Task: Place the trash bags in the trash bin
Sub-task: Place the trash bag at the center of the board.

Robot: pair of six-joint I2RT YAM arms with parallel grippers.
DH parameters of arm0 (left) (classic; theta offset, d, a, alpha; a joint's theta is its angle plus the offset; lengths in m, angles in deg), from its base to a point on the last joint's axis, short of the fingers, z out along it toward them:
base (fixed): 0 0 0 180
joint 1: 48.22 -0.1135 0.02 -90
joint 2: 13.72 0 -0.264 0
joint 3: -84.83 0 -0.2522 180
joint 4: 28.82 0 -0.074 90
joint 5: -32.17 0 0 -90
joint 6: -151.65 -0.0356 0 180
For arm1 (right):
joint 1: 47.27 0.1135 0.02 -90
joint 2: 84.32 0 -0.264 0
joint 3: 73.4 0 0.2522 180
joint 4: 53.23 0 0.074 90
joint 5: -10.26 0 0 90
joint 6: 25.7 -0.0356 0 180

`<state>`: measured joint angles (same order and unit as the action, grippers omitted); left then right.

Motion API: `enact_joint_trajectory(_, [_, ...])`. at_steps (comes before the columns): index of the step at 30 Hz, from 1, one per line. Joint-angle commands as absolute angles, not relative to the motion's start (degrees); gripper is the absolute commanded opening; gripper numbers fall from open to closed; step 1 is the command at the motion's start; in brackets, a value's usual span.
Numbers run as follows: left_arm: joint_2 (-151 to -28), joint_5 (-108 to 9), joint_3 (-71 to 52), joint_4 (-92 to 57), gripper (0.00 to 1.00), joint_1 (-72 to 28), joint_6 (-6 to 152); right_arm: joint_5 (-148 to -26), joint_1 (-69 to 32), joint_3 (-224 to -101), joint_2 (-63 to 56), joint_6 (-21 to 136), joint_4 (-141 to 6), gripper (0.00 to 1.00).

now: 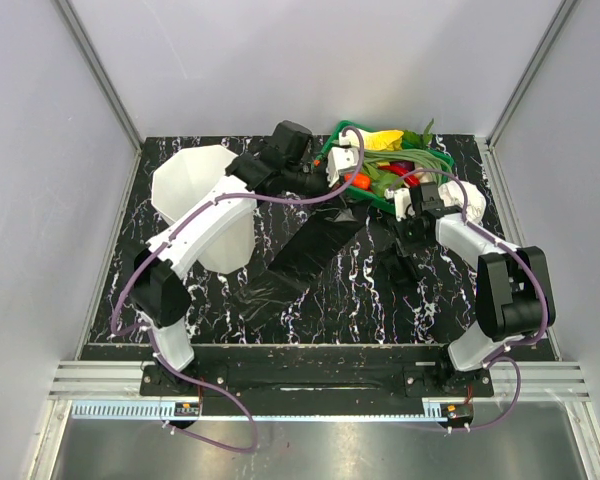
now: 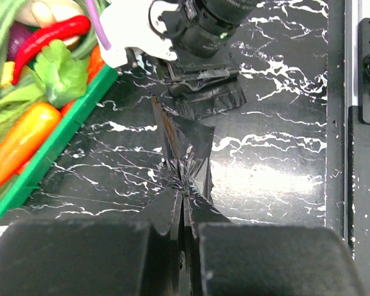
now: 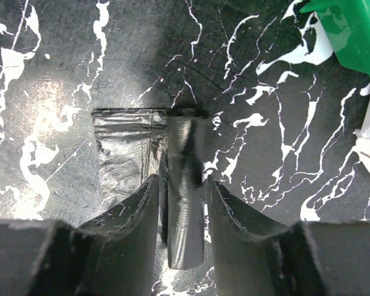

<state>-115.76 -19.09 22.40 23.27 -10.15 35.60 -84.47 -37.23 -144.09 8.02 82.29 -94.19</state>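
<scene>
A black trash bag (image 1: 310, 255) hangs stretched from my raised left gripper, right of the translucent white trash bin (image 1: 195, 200). My left gripper (image 1: 332, 192) is shut on the bag's upper end; in the left wrist view the film (image 2: 182, 145) bunches into the closed fingertips (image 2: 185, 200). My right gripper (image 1: 400, 250) is low over a small folded black bundle (image 3: 124, 145). A raised fold of that bundle (image 3: 185, 185) stands between its fingers (image 3: 142, 209), with thin gaps on both sides. That bundle also shows in the left wrist view (image 2: 206, 98).
A green tray (image 1: 435, 160) of vegetables stands at the back right, close to both grippers; its rim shows in the left wrist view (image 2: 61, 135) and in the right wrist view (image 3: 351, 31). Grey walls enclose the table.
</scene>
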Motion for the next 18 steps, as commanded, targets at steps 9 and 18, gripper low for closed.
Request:
enact_joint_trajectory(9, [-120.16,-17.31,29.76,24.93,0.0,-11.22,36.77,-90.02,-37.43,-147.19,1.21,82.23,-95.2,0.69])
enact_joint_trajectory(18, [-122.79,-14.76,35.21,25.02,0.0,-12.89,38.61,-105.73,-38.74,-156.59,-7.32,82.23,-102.94,0.74])
